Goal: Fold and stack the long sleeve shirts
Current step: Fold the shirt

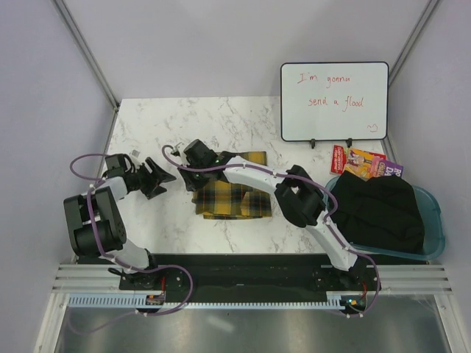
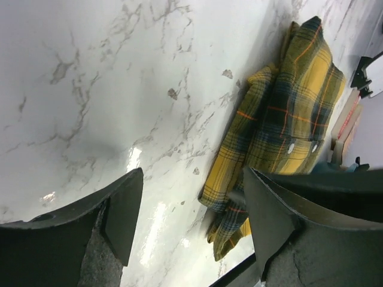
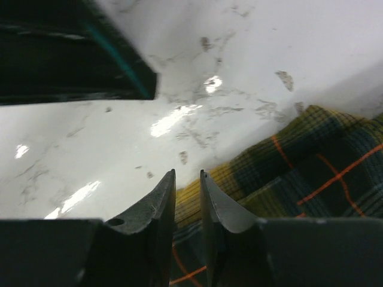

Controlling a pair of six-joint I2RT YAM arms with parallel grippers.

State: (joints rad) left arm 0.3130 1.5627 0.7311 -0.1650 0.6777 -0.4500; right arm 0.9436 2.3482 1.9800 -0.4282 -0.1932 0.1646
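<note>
From above, the plaid shirt lies bunched at the middle of the table. At my left wrist, my left tool gapes wide over bare marble, holding nothing. At my right wrist, my right tool is nearly closed at the shirt's edge; I cannot tell whether it pinches cloth.

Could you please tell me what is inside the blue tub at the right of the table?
A heap of black cloth fills the blue tub. Anything beneath it is covered and cannot be seen.
</note>
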